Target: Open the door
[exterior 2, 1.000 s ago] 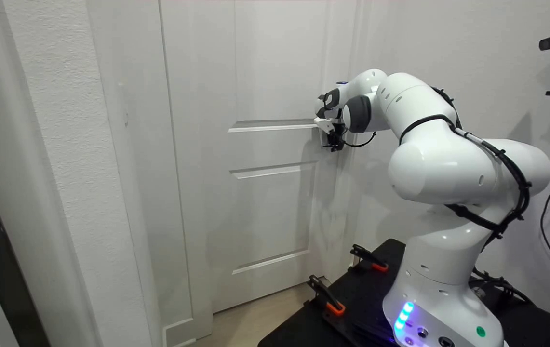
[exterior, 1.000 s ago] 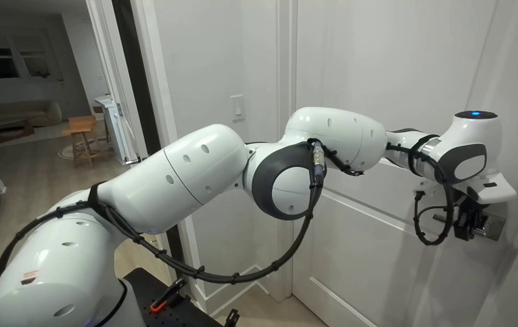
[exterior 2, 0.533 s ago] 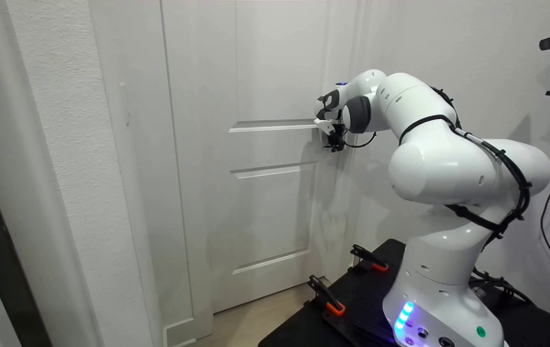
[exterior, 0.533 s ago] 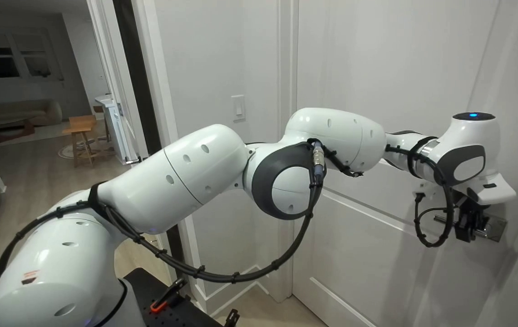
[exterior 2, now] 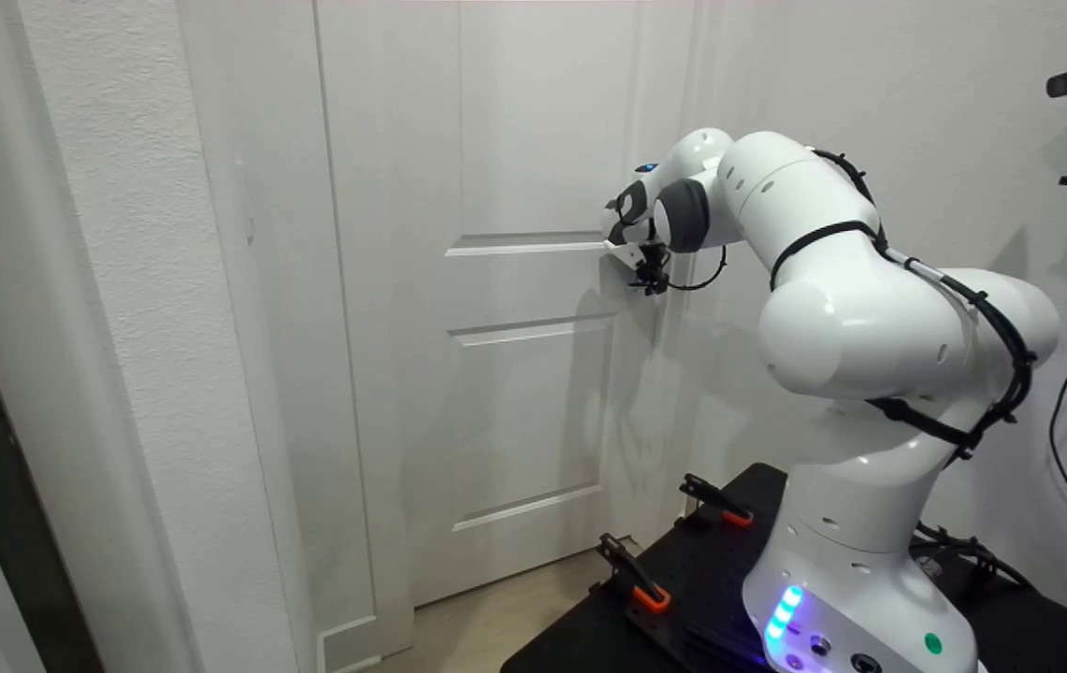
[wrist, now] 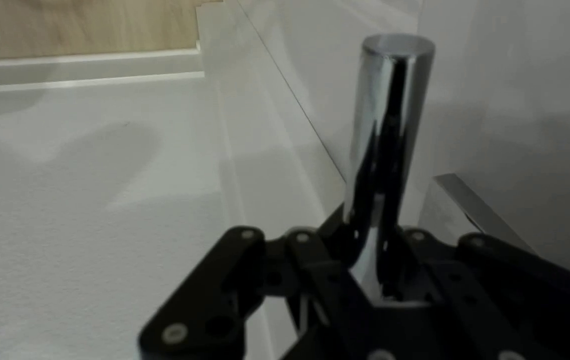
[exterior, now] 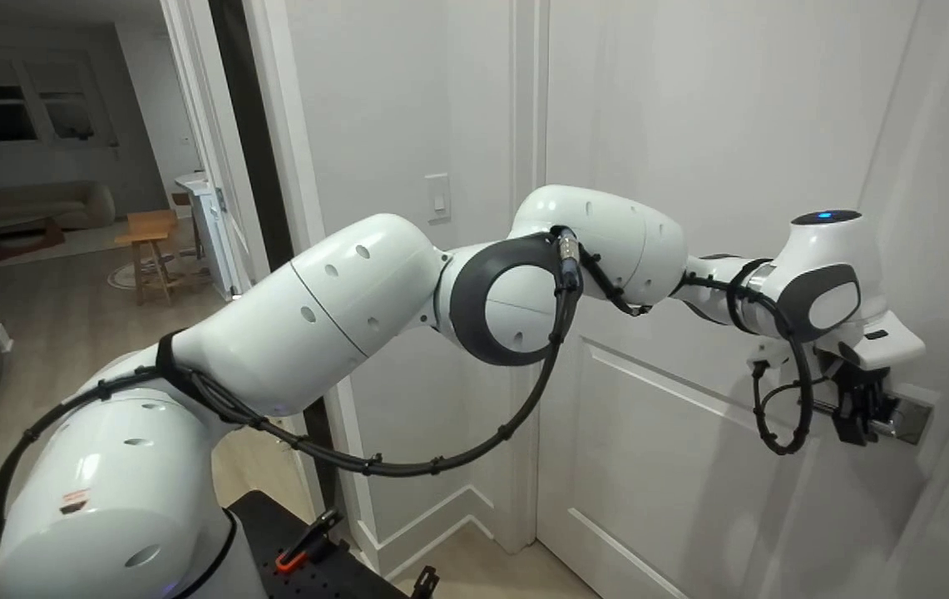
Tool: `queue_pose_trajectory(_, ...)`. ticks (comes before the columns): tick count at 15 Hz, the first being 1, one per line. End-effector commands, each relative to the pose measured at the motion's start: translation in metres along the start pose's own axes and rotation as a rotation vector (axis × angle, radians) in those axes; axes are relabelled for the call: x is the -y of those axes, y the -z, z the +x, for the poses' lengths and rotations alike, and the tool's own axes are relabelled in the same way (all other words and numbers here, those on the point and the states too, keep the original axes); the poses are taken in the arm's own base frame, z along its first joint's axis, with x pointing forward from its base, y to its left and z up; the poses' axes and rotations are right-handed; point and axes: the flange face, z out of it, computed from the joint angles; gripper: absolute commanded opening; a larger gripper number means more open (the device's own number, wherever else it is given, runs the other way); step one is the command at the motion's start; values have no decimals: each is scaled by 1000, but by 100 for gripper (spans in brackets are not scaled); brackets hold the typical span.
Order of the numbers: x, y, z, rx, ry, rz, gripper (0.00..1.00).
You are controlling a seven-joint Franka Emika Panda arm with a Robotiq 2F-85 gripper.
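Clamps the Robotiq gripper (wrist: 372, 255) round the silver lever handle (wrist: 391, 115), just beside its square plate (exterior: 913, 418), on the white panelled door (exterior 2: 533, 290), seemingly closed in front of the Panda arm (exterior 2: 870, 327). Looks to be at the handle-turning step; probably calls next for rotating the lever handle downward, then swinging the door without losing hold. Leaves push or pull undecided. Hides part of the lever handle behind the black cable (exterior: 805, 391) and fingers (exterior: 852, 427) in an exterior view; blurs the grip in the wrist view; shows no latch
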Motion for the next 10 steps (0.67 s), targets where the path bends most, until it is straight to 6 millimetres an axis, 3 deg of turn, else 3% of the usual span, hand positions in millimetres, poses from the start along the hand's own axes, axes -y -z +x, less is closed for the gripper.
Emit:
queue_pose_trajectory(1,-41,-49,-1,-131,18,-96,3)
queue_pose_trajectory(7,-58,-50,-20,-313,83,-79,3)
queue_pose_trajectory(10,-75,-63,-27,-396,142,-88,3)
